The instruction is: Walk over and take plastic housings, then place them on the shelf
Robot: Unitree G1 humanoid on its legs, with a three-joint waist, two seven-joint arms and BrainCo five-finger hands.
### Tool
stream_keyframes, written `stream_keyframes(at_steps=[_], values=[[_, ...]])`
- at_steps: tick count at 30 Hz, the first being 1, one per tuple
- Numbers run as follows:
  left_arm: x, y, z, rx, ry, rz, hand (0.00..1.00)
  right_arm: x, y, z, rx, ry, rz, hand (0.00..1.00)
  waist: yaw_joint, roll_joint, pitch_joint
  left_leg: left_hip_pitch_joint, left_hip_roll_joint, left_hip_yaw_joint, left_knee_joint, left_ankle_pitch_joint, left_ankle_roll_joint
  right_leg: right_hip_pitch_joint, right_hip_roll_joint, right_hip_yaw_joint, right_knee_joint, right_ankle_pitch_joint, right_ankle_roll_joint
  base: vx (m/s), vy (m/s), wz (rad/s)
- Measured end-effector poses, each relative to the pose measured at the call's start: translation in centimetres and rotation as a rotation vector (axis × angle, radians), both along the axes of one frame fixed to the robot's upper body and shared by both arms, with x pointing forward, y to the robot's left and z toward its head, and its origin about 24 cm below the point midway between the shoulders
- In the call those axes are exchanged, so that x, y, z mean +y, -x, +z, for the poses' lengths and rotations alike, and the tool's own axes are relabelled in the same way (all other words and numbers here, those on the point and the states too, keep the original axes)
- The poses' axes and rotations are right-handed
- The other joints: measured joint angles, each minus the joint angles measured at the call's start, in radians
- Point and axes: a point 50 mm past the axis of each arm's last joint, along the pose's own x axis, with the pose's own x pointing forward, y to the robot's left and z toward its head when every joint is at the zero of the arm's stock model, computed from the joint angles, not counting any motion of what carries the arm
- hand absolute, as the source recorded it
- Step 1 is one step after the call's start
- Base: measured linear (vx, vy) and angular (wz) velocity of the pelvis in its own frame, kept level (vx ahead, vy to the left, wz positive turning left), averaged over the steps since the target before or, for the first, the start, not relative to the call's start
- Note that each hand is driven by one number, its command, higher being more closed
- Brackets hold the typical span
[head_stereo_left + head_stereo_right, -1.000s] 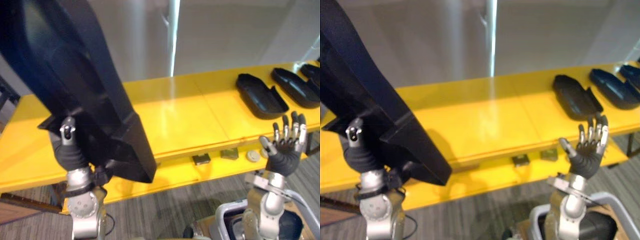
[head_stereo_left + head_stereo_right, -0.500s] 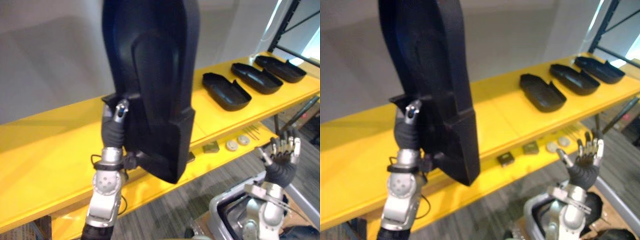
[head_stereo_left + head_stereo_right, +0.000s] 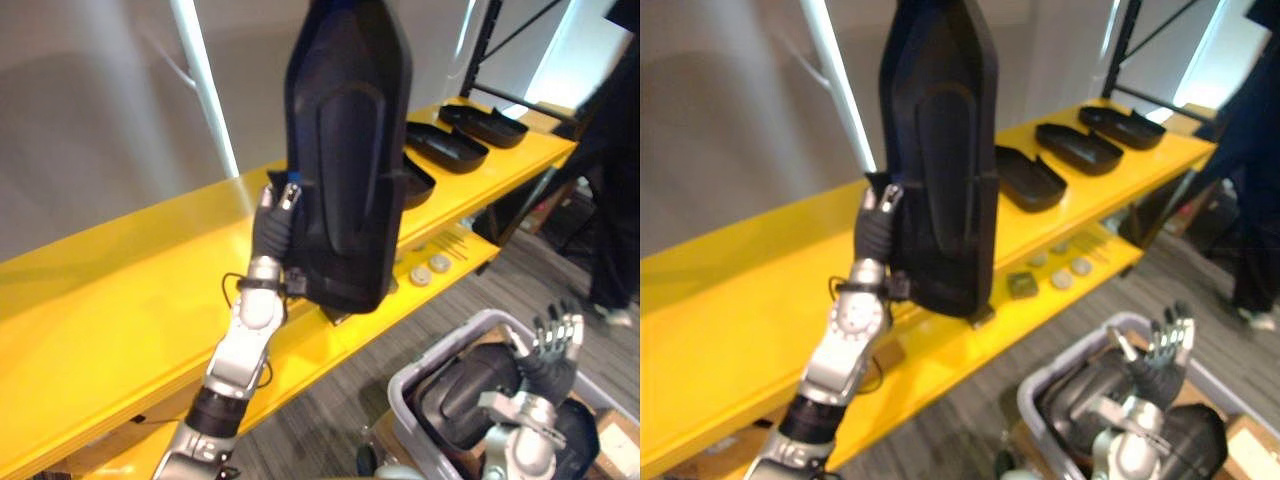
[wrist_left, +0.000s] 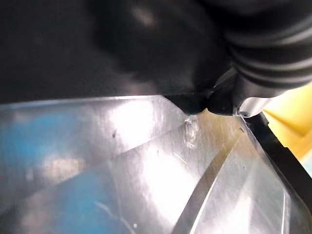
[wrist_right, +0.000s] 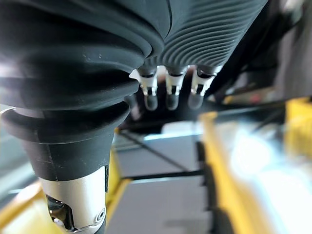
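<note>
Plastic housing (image 3: 345, 150) upright by shelf (image 3: 120, 290), left robot hand (image 3: 272, 225) gripping — right robot hand (image 3: 555, 345) splayed

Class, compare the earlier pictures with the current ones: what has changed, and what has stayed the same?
The camera swung along the yellow shelf, shifting the whole view. The held housing, tilted before, now stands nearly upright at the left hand. The right hand now shows above the grey bin. Unchanged: the right hand open and empty, the other housings lying on the shelf.
</note>
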Motion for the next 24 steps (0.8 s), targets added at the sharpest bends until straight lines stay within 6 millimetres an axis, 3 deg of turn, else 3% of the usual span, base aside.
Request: stream_keyframes(at_steps=[4,7,13,19,24], values=[[0.3,-0.8,-0.2,0.030,-0.003,0.028,1.00,0.0,0.4,-0.5,0.032,-0.004,0.003,0.00,-0.002,0.011,0.002,-0.002,-0.001,0.002,-0.001,0.001,-0.001,-0.003,0.001,0.001,-0.006,0.019,-0.001,0.02,0.001,-0.03],[1.6,-2.4,0.0,0.087,-0.043,0.122,1.00,1.1,0.2,-1.6,0.080,-0.036,0.066,0.00,-0.012,0.013,0.003,-0.003,-0.006,-0.004,-0.002,0.001,-0.001,-0.001,-0.003,0.001,-0.011,0.020,0.001,-0.01,0.002,0.01],[7.7,-4.1,-2.5,0.256,-0.015,0.451,1.00,2.9,0.9,-3.2,0.150,-0.089,0.154,0.00,-0.030,0.022,0.010,-0.004,-0.012,-0.015,-0.003,0.003,0.003,0.008,-0.009,0.000,-0.026,0.028,0.003,-0.04,-0.001,0.02],[10.5,-4.4,-4.1,0.334,0.021,0.601,1.00,3.1,0.6,-3.7,0.180,-0.071,0.226,0.00,-0.029,0.003,0.035,-0.061,-0.032,-0.042,-0.005,0.028,0.018,-0.040,-0.029,-0.004,-0.026,0.046,0.000,-0.08,-0.008,0.09],[11.5,-4.7,-3.2,0.311,0.001,0.638,1.00,3.4,0.2,-3.4,0.151,-0.088,0.255,0.00,-0.027,-0.020,0.067,-0.083,-0.035,-0.044,-0.004,0.031,0.019,-0.063,-0.033,-0.004,-0.026,0.055,-0.004,-0.09,-0.010,0.00]])
